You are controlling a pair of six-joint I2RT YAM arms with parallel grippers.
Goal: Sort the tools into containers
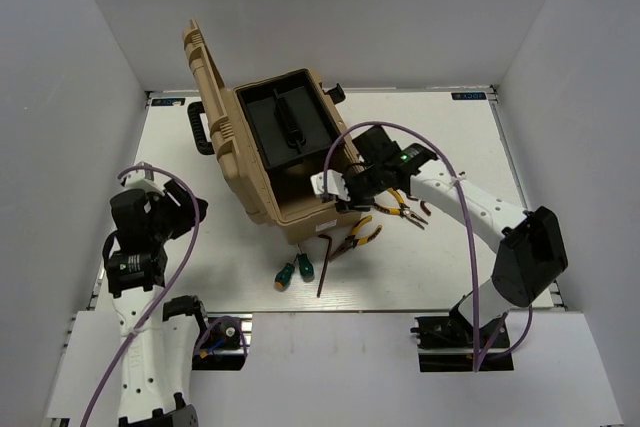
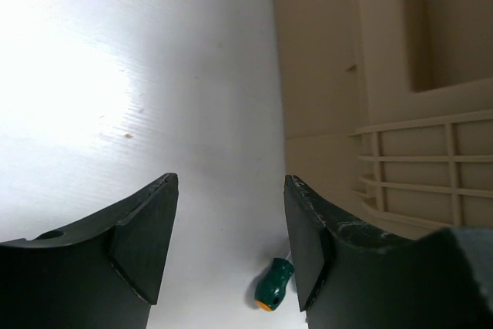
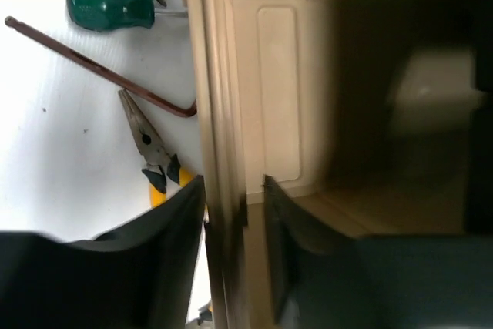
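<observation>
White tabletop [image 1: 440, 247] carries the lid-up toolbox [image 1: 255, 172] at centre, pliers [image 1: 358, 235], screwdrivers [image 1: 304, 267] and hex key [image 1: 324, 269] loose at its five o'clock, right gripper [image 3: 235, 186] astride its near wall, clamped or not I cannot tell, left gripper [image 2: 231, 182] open, empty, at eight o'clock.

Shows a white table [image 1: 450, 147] bearing an open tan toolbox [image 1: 257, 185] just left of centre. Has, at the box's 6 o'clock, two green screwdrivers [image 1: 285, 274] beside a dark hex key [image 1: 324, 265], with yellow-handled pliers [image 1: 360, 236] at 5 o'clock. Holds second pliers [image 1: 405, 209] at 4 o'clock.
</observation>
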